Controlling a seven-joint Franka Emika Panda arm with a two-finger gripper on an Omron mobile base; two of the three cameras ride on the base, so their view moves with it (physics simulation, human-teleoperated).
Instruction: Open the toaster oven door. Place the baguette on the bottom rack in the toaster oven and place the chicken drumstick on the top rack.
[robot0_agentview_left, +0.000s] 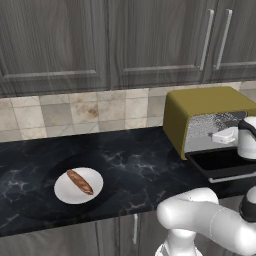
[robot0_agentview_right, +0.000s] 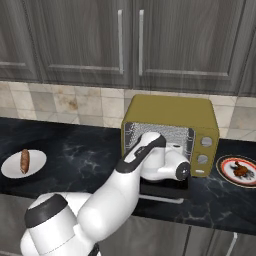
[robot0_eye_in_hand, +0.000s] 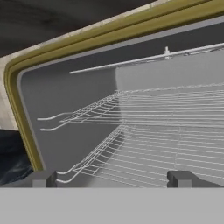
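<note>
Toaster oven (robot0_agentview_right: 170, 117) stands on the black marbled worktop (robot0_agentview_left: 135, 165), against the tiled backsplash (robot0_agentview_left: 75, 112). Toaster oven door (robot0_agentview_left: 222, 162) is folded down flat in front of the cavity, handle bar along its front edge.

Surroundings: to the oven's left, well apart, a white plate (robot0_agentview_left: 62, 192) carries the baguette (robot0_agentview_left: 80, 181), lying diagonally. To the oven's right, near it, a dark-rimmed patterned plate (robot0_agentview_right: 225, 167) carries the chicken drumstick (robot0_agentview_right: 241, 170). Two small knobs (robot0_agentview_right: 204, 150) sit on the oven's right front panel. The arm's forearm and wrist stand directly before the open cavity and cover most of it in the right base view.

Room: grey wood-grain wall cabinets (robot0_agentview_left: 125, 40) with long bar handles above; grey base cabinets below the worktop edge.

Hand view: pincer (robot0_eye_in_hand: 113, 178) points into the cavity, its two tips spread wide with nothing between them. Top rack (robot0_eye_in_hand: 166, 107) and bottom rack (robot0_eye_in_hand: 144, 153) are both bare wire mesh.

Hard to make out: the drumstick is small and its shape is unclear. The oven's right side is cut off in the left base view. Whether the pincer tips touch the bottom rack cannot be told.
</note>
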